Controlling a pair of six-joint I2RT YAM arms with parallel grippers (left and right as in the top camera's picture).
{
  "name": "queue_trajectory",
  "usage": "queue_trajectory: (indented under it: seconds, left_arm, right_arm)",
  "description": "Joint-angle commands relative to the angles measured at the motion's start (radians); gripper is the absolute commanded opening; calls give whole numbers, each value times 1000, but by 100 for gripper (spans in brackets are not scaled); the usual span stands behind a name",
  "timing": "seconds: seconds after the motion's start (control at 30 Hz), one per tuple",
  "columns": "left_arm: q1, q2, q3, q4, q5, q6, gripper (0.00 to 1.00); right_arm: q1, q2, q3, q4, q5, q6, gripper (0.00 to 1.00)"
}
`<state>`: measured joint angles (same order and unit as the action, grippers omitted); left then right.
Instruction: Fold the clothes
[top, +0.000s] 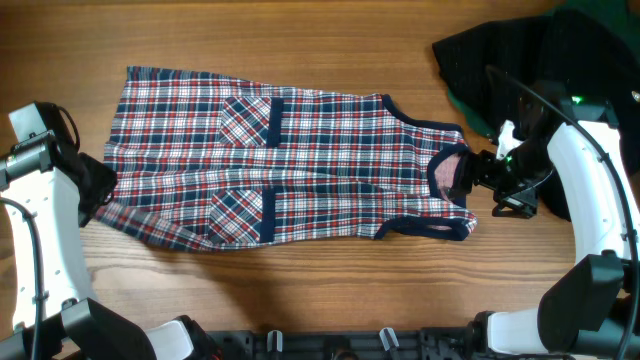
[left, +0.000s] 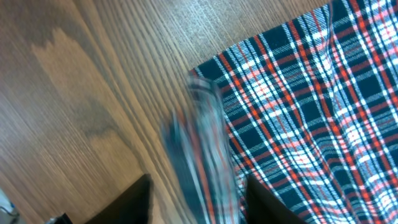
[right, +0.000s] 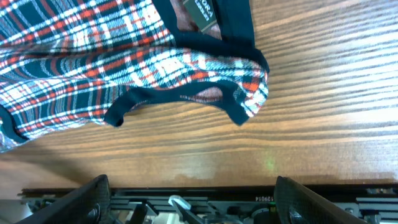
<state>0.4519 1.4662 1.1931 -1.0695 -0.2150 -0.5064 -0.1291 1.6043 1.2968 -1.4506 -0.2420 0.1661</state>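
Across the middle of the tabletop (top: 330, 300) you have the plaid dress (top: 320, 160) lying spread out and mostly flat, front side up, with no fold in it yet. Its hem points toward your left arm and its neck opening toward your right arm. The two patch pockets (top: 250, 120) sit in the hem half, each edged with a navy band.

At the hem end of the dress, your left pincer (left: 198, 186) has its fingers standing apart. A blurred corner of plaid cloth hangs loosely in the gap between them and does not look clamped.

At the neck end of the dress, your right pincer (right: 191, 183) is spread wide, with only bare wood between its fingers. The navy-trimmed shoulder strap (right: 186, 93) lies just ahead of the fingertips, clear of both. A dark label (right: 202, 9) shows inside the neck.

Beyond the neck end of the dress, toward the far edge, a black garment (top: 490, 55) is bunched up. A bit of green fabric (top: 462, 100) peeks out beneath it, close to the dress's far shoulder.
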Motion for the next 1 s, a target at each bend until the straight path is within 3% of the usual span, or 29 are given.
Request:
queue_trajectory:
  seconds: [0.0,0.07,0.27,0.33,0.57,0.73,0.97]
  left_arm:
    - [4,-9,0,23,25,5,70]
    - [4,-9,0,68,55,5,77]
    - [0,35,0,360,166,10,81]
    - [-1,100,0,473,249,100,82]
    - [-33,402,0,826,405,175,83]
    - [-107,475,0,1011,404,269,86]
    - [-139,567,0,1269,401,268,85]
  right_arm:
    - [-5,-19,5,72,8,-9,85]
    - [-3,-18,5,172,6,-24,86]
    - [43,47,5,511,-30,-36,87]
    - [61,100,5,591,-47,-47,90]
    - [70,234,5,754,-55,-70,91]
    - [70,290,5,869,-74,-86,91]
    - [71,343,5,946,-73,-106,90]
